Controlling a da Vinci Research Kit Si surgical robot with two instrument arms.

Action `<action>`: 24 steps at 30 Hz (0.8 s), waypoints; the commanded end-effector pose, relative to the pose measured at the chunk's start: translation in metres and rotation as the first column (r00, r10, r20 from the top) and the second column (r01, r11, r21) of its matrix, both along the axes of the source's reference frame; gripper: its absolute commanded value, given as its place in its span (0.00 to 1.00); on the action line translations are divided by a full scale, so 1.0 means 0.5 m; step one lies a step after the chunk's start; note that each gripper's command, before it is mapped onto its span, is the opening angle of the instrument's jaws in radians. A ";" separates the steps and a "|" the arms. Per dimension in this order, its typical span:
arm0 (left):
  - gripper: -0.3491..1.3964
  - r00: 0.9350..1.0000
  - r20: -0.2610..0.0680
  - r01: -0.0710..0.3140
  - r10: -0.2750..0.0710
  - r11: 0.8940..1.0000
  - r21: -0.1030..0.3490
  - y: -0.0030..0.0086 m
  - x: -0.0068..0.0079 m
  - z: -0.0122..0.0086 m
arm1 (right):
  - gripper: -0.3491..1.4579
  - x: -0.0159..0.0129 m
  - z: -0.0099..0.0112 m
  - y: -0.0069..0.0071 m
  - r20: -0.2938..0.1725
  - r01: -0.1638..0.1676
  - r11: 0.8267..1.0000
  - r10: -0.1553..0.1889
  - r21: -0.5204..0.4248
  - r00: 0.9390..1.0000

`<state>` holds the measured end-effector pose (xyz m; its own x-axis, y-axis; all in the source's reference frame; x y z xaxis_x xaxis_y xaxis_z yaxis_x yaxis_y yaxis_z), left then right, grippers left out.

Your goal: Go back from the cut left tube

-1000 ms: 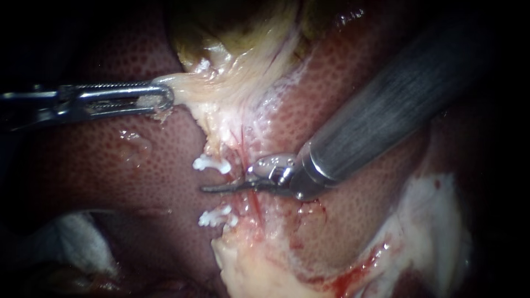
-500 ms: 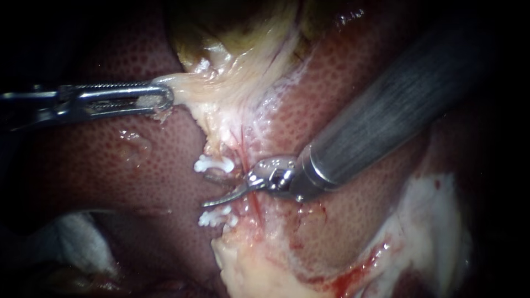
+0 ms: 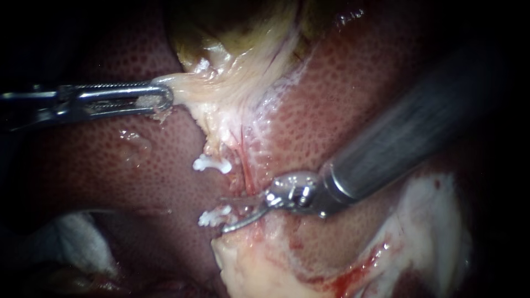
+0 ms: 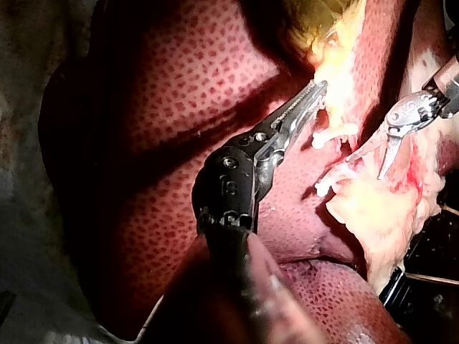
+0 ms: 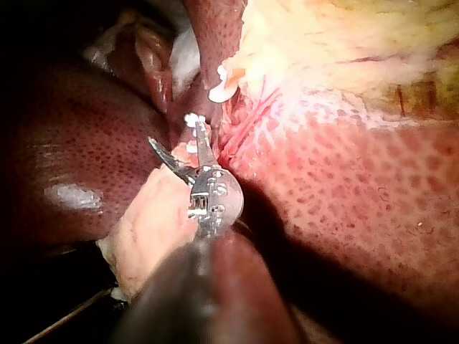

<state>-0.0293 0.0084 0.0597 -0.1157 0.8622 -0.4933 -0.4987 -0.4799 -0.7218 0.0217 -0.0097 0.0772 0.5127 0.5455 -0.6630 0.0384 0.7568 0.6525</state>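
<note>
1. left instrument [image 3: 163, 98]: sits above and to the left of the upper clip [image 3: 212, 164], well apart from it. its jaws are clamped on a band of pale tissue [image 3: 193, 91] that comes off the gallbladder [image 3: 232, 33] and is held taut toward the left.
2. cut left tube [image 3: 211, 149]: its upper stump ends at the upper clip. its lower stump carries the lower clip [image 3: 216, 216], directly below the upper clip. only bare liver shows between the two clips, with nothing bridging them, so the tube is judged fully divided.
3. handling, as a judgement: the stumps look thin, soft and wet, so they are probably slippery and easy to tear. the clips are small and could be dragged off by a sideways pull. this step needs no hold on the tube. if one were needed, take the stump on the side of the clip away from the cut end, never the clip itself.
4. right instrument [image 3: 223, 214]: sits below and to the right of the upper clip. its two curved blades stand apart with a clear gap and hold nothing. the blade tips lie just beside the lower clip. the retreat should run back along the shaft's own line, up and to the right, so that no blade hooks a clip.
5. liver [image 3: 353, 110]: the mottled red surface to the right of the upper clip is unobstructed along that line.
6. labels: no readable writing or brand shows on the tissue or the clips.
</note>
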 end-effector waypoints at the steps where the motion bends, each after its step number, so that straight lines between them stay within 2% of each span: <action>1: 0.00 1.000 0.000 0.000 0.000 1.000 0.000 0.0000 0.0000 0.0000 | 0.98 -0.0018 -0.0004 0.0009 0.006 -0.011 1.000 0.011 -0.015 1.000; 8: 0.00 1.000 0.000 0.000 0.000 1.000 0.000 0.0000 -0.0001 0.0002 | 0.98 -0.0140 -0.0054 0.0076 0.036 -0.044 0.995 0.047 -0.091 0.998; 13: 0.00 1.000 0.000 0.001 -0.001 1.000 0.000 -0.0001 -0.0004 0.0003 | 0.98 -0.0192 -0.0088 0.0113 0.060 -0.060 0.989 0.068 -0.132 0.996; 20: 0.00 1.000 -0.001 0.002 -0.002 1.000 -0.002 -0.0002 -0.0008 0.0008 | 0.98 -0.0223 -0.0113 0.0134 0.092 -0.085 0.982 0.101 -0.168 0.991; 24: 0.00 1.000 -0.004 0.004 -0.004 1.000 -0.006 -0.0003 -0.0019 0.0032 | 0.98 -0.0228 -0.0119 0.0133 0.087 -0.080 0.982 0.095 -0.171 0.992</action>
<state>-0.0305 0.0081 0.0618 -0.1133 0.8591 -0.4991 -0.5049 -0.4824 -0.7158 0.0103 -0.0031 0.0712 0.5338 0.4721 -0.7016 -0.0847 0.8553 0.5111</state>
